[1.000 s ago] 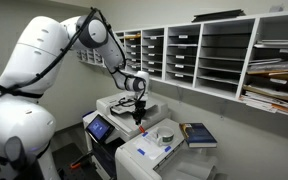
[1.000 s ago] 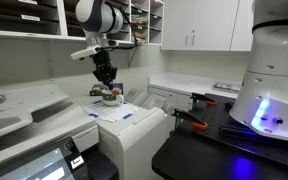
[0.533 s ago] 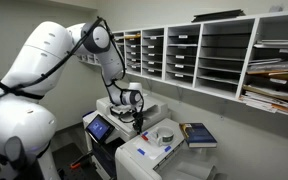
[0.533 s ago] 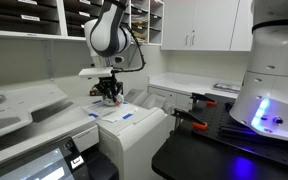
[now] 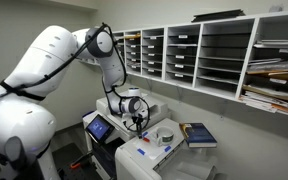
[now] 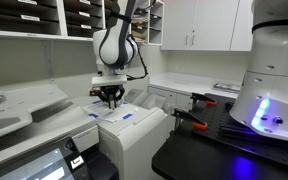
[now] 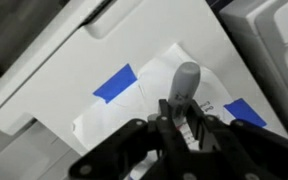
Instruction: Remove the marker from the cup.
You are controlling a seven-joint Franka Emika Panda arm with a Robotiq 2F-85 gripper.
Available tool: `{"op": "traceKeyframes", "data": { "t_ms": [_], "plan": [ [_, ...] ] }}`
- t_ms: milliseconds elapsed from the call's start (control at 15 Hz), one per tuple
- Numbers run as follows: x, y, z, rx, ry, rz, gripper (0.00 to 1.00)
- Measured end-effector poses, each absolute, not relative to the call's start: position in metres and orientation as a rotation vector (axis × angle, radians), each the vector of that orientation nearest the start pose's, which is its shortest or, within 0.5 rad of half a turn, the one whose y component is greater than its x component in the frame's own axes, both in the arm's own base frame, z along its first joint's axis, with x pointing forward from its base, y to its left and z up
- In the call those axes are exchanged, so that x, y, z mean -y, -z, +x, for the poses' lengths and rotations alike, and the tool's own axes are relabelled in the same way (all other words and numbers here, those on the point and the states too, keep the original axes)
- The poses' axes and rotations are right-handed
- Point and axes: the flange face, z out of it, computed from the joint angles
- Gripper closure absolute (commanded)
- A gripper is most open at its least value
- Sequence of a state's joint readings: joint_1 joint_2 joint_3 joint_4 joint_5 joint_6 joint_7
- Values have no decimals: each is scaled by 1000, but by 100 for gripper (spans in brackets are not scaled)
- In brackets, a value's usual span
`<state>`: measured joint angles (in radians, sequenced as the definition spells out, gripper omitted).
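My gripper [image 7: 180, 128] is shut on a grey marker [image 7: 183, 84], whose rounded end sticks out over a white sheet of paper [image 7: 134, 112]. In both exterior views the gripper [image 5: 135, 122] [image 6: 111, 98] hangs low over the white printer top. The small white cup [image 5: 165, 134] stands on the printer top, apart from the gripper and on the side toward the dark blue book [image 5: 198, 134]. I cannot make out the cup in the wrist view.
The paper is fixed with strips of blue tape [image 7: 115, 83] [image 7: 246, 112]. A white printer [image 6: 134, 135] has a touch panel [image 5: 101, 127] at its front. Shelves of paper trays [image 5: 199, 55] line the wall. A dark table [image 6: 224, 135] stands beside the printer.
The arm has come down toward the paper, carrying the marker. The gripper now sits close above the printer top.
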<state>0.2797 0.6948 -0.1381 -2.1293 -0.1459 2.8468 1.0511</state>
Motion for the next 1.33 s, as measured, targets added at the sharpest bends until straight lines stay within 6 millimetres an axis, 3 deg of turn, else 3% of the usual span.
{"op": "traceKeyframes", "data": {
  "t_ms": [333,400,467,667,800,933,1333],
  "plan": [
    [-88,-77,540,-720,245,-3103,94],
    [-88,-77,539,-634,276,-3112,51],
    [-89,-76,538,-552,313,-3115,50],
    [-86,-76,537,-369,417,-3105,30],
    [-83,-77,536,-399,388,-3102,15],
    [-76,-88,537,-535,273,-3101,1],
    [-38,-181,558,-994,57,-3022,0]
  ]
}}
